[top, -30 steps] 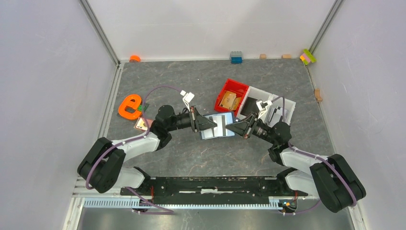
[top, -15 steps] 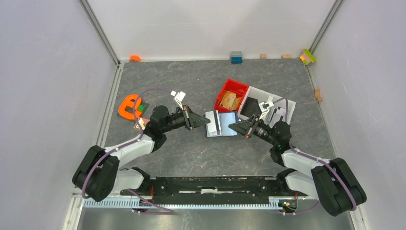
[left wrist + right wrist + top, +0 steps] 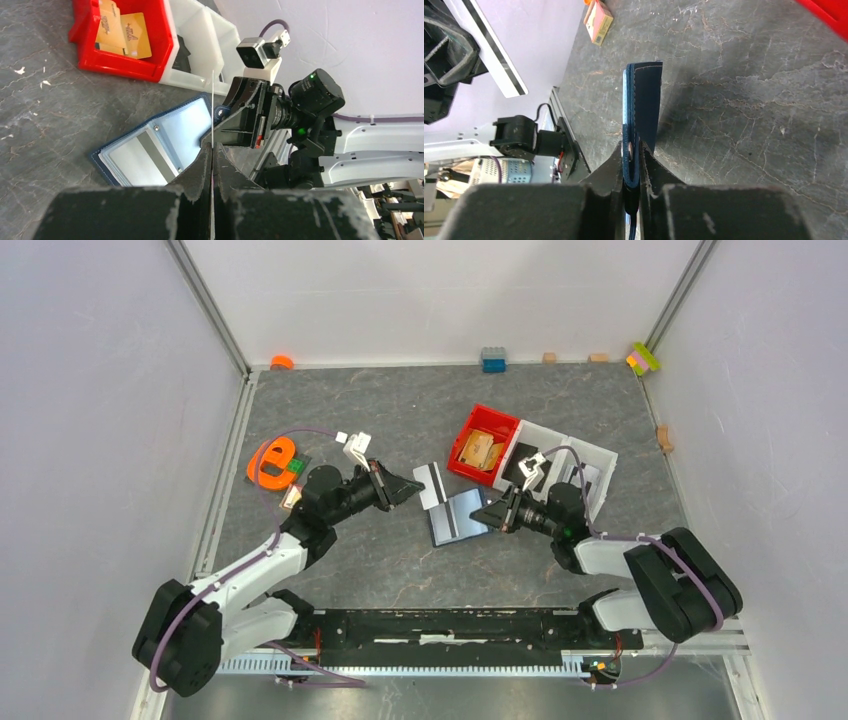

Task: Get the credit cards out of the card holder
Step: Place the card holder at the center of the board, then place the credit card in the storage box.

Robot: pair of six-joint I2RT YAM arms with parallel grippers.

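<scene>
The card holder (image 3: pixel 458 518) is a navy wallet, open with its light blue inside up, in the middle of the table. My right gripper (image 3: pixel 487 517) is shut on its right edge; in the right wrist view the jaws (image 3: pixel 631 147) pinch the navy cover (image 3: pixel 646 95). My left gripper (image 3: pixel 412 486) is shut on a thin pale credit card (image 3: pixel 431 484), held clear of the wallet to its upper left. In the left wrist view the card (image 3: pixel 212 100) shows edge-on between the shut fingers (image 3: pixel 212 147), above the open wallet (image 3: pixel 150 150).
A red tray (image 3: pixel 500 422) holding tan pieces and a white tray (image 3: pixel 598 455) stand behind the right gripper. An orange letter shape (image 3: pixel 270 462) and a pinkish-tan flat piece (image 3: pixel 294 499) lie by the left arm. Small blocks line the back wall.
My left gripper has pulled back to the left with the card, drawing it out of the wallet. My right gripper has moved mostly straight down, still holding the wallet, which has turned.
</scene>
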